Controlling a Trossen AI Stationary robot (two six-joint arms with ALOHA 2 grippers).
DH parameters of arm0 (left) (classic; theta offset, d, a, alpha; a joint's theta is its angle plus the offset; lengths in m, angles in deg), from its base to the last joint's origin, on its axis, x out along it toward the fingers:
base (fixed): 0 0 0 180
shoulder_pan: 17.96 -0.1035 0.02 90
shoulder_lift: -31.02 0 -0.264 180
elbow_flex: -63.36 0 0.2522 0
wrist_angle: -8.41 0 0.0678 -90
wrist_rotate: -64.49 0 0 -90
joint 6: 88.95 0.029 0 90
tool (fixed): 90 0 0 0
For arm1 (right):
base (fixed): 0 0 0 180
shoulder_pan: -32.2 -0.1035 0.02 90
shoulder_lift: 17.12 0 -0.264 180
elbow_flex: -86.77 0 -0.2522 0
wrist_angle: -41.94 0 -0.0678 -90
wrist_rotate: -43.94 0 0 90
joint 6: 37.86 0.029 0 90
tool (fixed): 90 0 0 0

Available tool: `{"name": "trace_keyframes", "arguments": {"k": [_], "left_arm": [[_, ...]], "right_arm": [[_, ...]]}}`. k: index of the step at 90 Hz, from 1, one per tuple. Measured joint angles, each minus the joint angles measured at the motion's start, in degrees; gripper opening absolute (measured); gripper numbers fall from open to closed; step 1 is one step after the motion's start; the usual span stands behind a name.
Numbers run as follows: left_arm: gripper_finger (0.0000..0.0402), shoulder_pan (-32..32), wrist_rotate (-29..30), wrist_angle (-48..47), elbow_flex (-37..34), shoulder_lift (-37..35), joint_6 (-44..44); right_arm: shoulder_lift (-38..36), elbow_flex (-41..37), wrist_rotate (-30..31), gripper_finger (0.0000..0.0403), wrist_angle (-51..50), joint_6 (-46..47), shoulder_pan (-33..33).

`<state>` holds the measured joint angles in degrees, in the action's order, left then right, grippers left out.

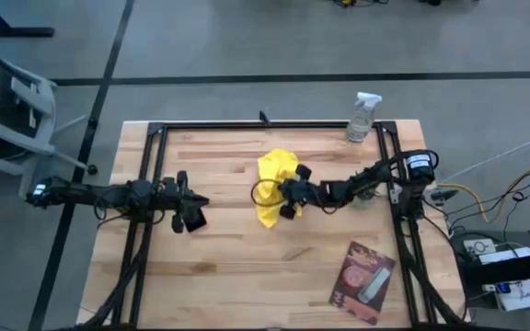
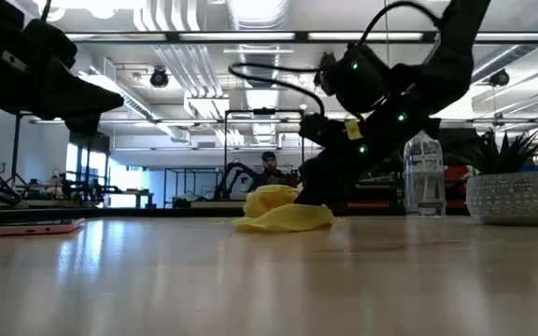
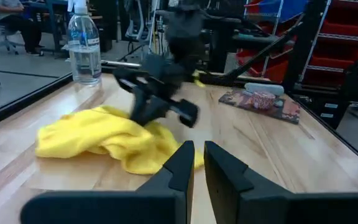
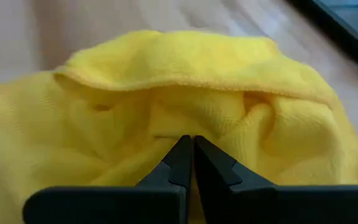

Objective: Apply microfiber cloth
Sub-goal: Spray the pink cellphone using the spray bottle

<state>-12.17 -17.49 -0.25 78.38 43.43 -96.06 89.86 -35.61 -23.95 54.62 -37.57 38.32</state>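
Observation:
The yellow microfiber cloth (image 1: 271, 176) lies crumpled in a heap on the middle of the wooden table (image 1: 228, 276). It also shows in the low view (image 2: 283, 216) and the left wrist view (image 3: 98, 138). My right gripper (image 1: 286, 195) reaches in from the table's right and is shut on the cloth at its right side. My left gripper (image 1: 194, 211) hovers left of the cloth, slightly open with nothing in it (image 3: 198, 150), its fingers pointing toward the cloth. My right gripper pinches a raised fold of the cloth (image 4: 185, 124) between its two fingertips, on the cloth's right side. The fingers slant down from the table's right. The cloth rests bunched and slack on the table (image 2: 278, 224); how many layers are caught cannot be told.
A clear spray bottle (image 1: 362, 118) stands at the far right corner. A pink-and-dark flat packet (image 1: 364, 280) lies near the front right. A black frame rail (image 1: 265, 126) runs around the work area. Bare wood lies in front of the cloth.

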Motion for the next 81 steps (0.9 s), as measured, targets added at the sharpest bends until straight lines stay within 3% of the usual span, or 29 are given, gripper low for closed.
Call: {"name": "trace_keyframes", "arguments": {"k": [42, 81], "left_arm": [[0.002, 0.02, 0.0, 0.0, 0.02, 0.02, 0.0], [0.002, 0.02, 0.0, 0.01, 0.02, 0.01, 0.0]], "right_arm": [[-0.02, 0.0, 2.14, 0.0002, 1.32, -4.36, 14.48], [-9.17, 0.02, 5.02, 0.0002, 1.17, -9.35, 8.18]]}}
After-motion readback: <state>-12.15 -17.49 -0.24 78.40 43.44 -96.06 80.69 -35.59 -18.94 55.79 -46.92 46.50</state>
